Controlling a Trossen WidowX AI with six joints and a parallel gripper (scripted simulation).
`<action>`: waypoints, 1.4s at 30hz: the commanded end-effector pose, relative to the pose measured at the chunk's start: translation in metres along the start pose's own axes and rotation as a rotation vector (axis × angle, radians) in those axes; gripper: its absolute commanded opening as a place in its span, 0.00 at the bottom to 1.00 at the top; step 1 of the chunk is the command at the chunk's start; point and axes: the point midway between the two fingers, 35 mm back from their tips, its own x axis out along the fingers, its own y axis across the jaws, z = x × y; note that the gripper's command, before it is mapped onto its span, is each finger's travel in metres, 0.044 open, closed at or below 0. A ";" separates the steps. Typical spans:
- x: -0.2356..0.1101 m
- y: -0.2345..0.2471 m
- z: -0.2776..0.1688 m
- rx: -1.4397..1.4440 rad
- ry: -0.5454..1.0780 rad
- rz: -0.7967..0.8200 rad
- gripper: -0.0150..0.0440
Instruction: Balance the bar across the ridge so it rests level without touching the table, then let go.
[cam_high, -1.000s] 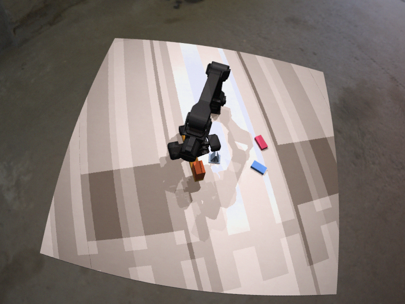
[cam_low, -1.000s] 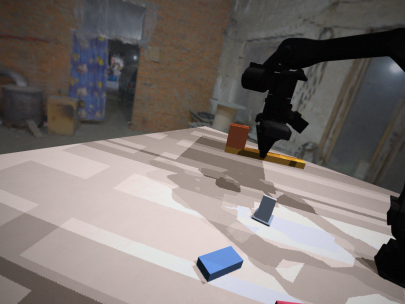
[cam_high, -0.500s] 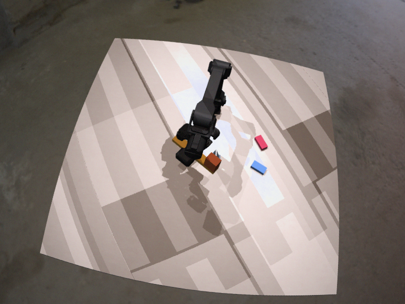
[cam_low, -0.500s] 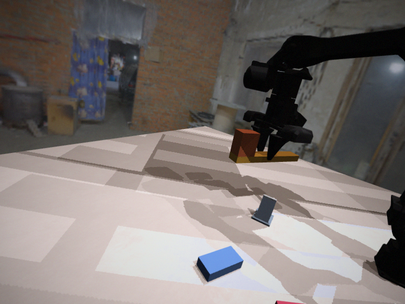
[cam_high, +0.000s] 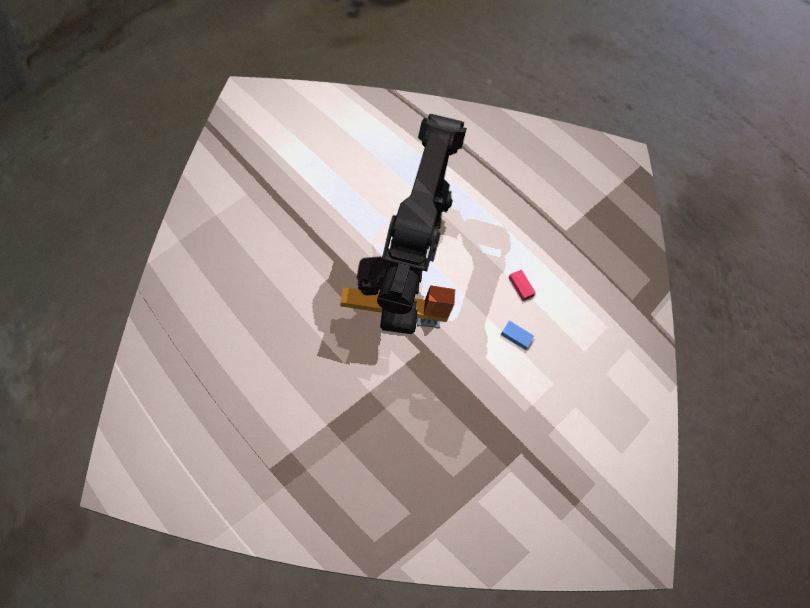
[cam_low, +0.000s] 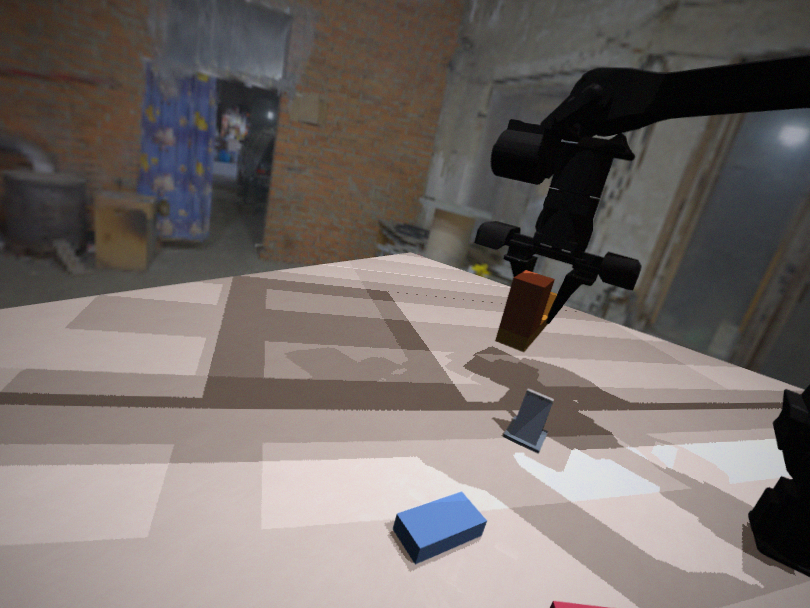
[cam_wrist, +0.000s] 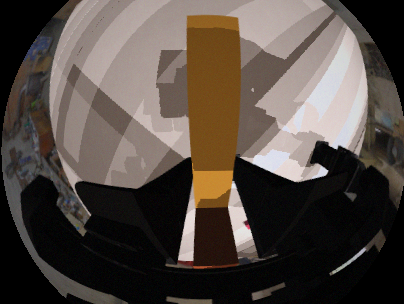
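Observation:
The yellow bar (cam_high: 358, 298) (cam_low: 518, 340) (cam_wrist: 213, 100) is in the air, well above the table. An orange-brown block (cam_high: 439, 302) (cam_low: 527, 304) (cam_wrist: 215, 235) stands on one end of it, the right end in the top view. My gripper (cam_low: 539, 312) (cam_wrist: 211, 161) is shut on the bar between the block and the long free end. The grey ridge (cam_high: 429, 323) (cam_low: 531, 418) stands on the table, lower than the bar and apart from it. In the top view it shows partly, just beside the block end. The wrist view does not show the ridge.
A blue block (cam_high: 517, 335) (cam_low: 439, 523) lies on the table (cam_high: 274, 366) (cam_low: 314, 562) to the right of the ridge in the top view. A red block (cam_high: 522, 284) lies behind the blue one, nearer the arm's base side. Patterned light and shadows cross the table.

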 end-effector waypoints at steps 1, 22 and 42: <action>0.000 -0.003 -0.004 -0.192 0.006 0.003 0.25; 0.000 -0.011 -0.017 -1.030 0.008 0.007 0.25; 0.001 -0.013 -0.034 -1.827 0.008 0.013 0.25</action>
